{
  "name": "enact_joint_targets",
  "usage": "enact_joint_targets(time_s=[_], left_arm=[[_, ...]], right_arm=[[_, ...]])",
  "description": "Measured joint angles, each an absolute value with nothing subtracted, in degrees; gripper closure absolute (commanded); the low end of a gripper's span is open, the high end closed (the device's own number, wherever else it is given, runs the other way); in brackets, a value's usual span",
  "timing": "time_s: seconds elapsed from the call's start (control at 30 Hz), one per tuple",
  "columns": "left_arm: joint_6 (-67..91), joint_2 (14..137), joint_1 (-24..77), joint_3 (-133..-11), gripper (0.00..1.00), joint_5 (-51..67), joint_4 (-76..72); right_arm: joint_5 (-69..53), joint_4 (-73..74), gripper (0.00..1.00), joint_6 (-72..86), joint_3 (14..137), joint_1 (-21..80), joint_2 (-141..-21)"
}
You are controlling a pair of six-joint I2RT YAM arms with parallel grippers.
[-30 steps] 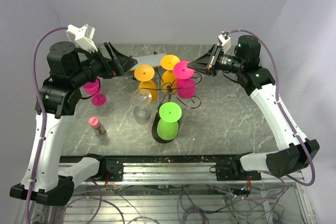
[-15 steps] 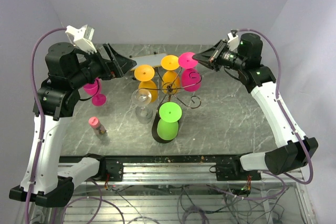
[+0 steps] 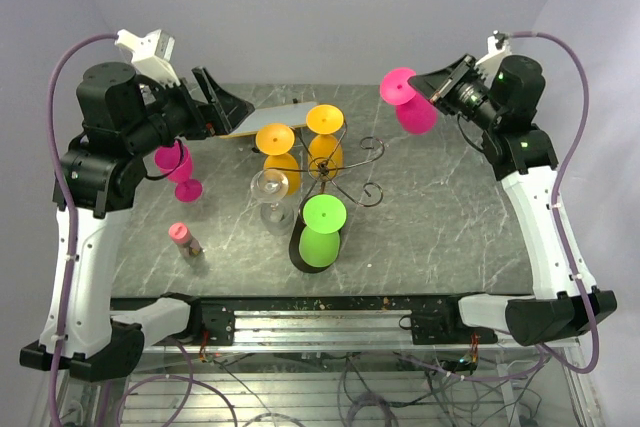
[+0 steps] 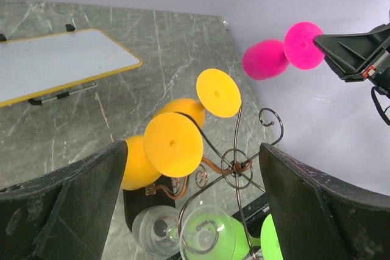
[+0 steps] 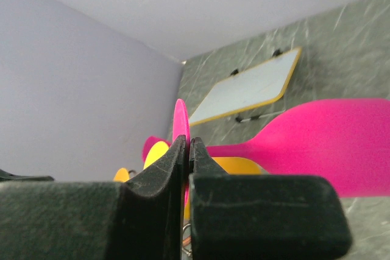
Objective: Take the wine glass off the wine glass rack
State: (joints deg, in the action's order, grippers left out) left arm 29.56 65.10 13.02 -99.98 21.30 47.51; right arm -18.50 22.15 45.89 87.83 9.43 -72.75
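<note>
The wine glass rack (image 3: 335,169), a dark wire stand with scroll hooks, stands mid-table. It also shows in the left wrist view (image 4: 235,166). My right gripper (image 3: 420,84) is shut on the foot of a pink wine glass (image 3: 410,105) and holds it in the air, up and right of the rack and apart from it. In the right wrist view the fingers (image 5: 164,178) pinch the pink foot disc (image 5: 181,120). Two orange glasses (image 3: 276,139) hang on the rack, and a clear one (image 3: 270,190) and a green one (image 3: 322,230) are at its near side. My left gripper (image 3: 232,112) is open and empty, above and left of the rack.
A second pink glass (image 3: 180,169) is at the left under my left arm. A small pink-capped bottle (image 3: 186,240) stands near front left. A white board with a yellow edge (image 3: 285,112) lies at the back. The left wrist view shows my right gripper (image 4: 356,50) with the pink glass (image 4: 277,53).
My right gripper has lifted the pink glass off the rack and carried it up and to the right. The left arm has drawn back slightly to the left.
</note>
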Motion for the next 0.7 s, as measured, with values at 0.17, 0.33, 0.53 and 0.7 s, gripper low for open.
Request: enact_joint_targets(time_s=[0.17,0.33,0.53,0.7], left_arm=[[30.55,66.41,13.02,-100.73,0.01,23.49,46.26],[33.76,66.08,13.02,-99.68,0.01,25.98,41.76],[37.98,64.45,13.02,-94.87,0.01,27.38,35.09],[44.53,62.50,13.02,-87.92,0.01,30.24,25.43]], right_arm=[[-18.48,20.27,1.00,40.91,90.89,9.13,-72.44],[-22.52,16.10,1.00,41.47,92.05,9.06,-71.83],[-32.23,5.48,1.00,50.96,91.83,9.06,-73.89],[-40.56,-16.19,1.00,72.71,86.80,9.50,-76.88]])
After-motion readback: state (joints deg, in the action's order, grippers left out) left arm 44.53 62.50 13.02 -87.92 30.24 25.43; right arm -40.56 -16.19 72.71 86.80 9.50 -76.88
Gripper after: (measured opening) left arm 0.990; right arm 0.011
